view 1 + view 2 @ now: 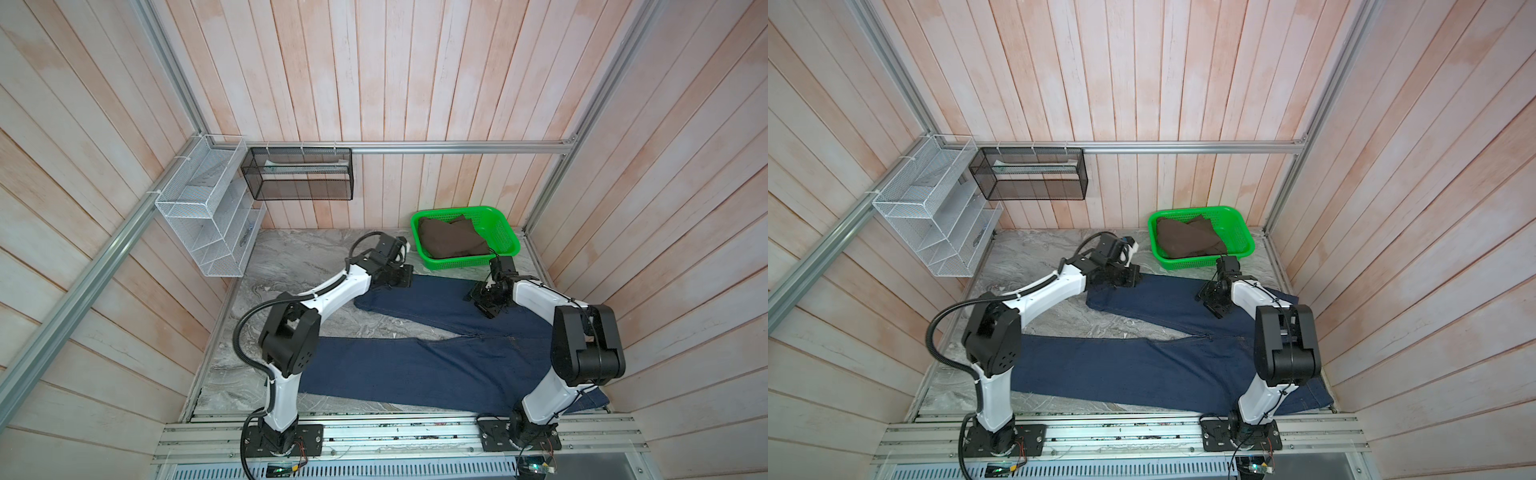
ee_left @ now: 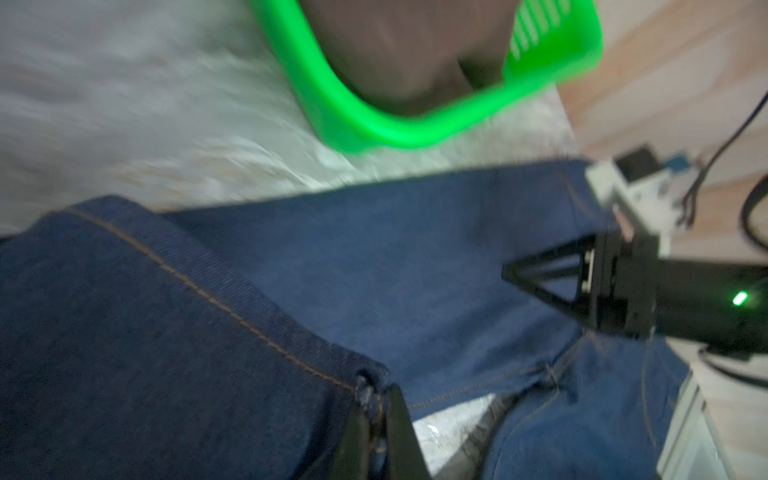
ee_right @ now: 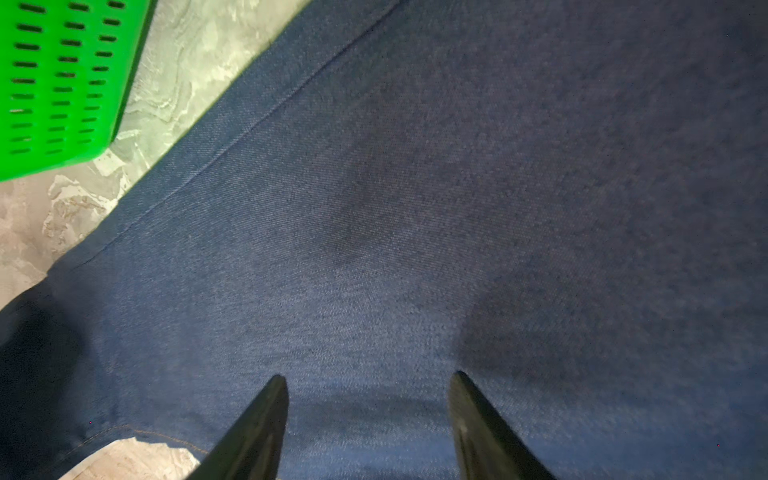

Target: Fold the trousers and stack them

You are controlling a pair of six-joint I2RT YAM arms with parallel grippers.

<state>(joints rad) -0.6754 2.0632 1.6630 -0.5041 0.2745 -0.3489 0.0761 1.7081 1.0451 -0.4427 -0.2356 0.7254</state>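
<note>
the trousers (image 1: 415, 365) lay flat on the marble table (image 1: 291, 266), waist at the near right, both legs running left in a v. limp, heavy denim would likely sag, so hems suit gripping. the left gripper (image 2: 376, 399) pinched the far leg's hem corner. the right gripper (image 3: 370, 376) hung over that leg, jaws apart.

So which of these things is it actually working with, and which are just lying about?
In use: trousers; left end effector, gripping their hem; right end effector, open.
Lying about: green basket, brown cloth inside, white wire rack, black mesh shelf.
</note>
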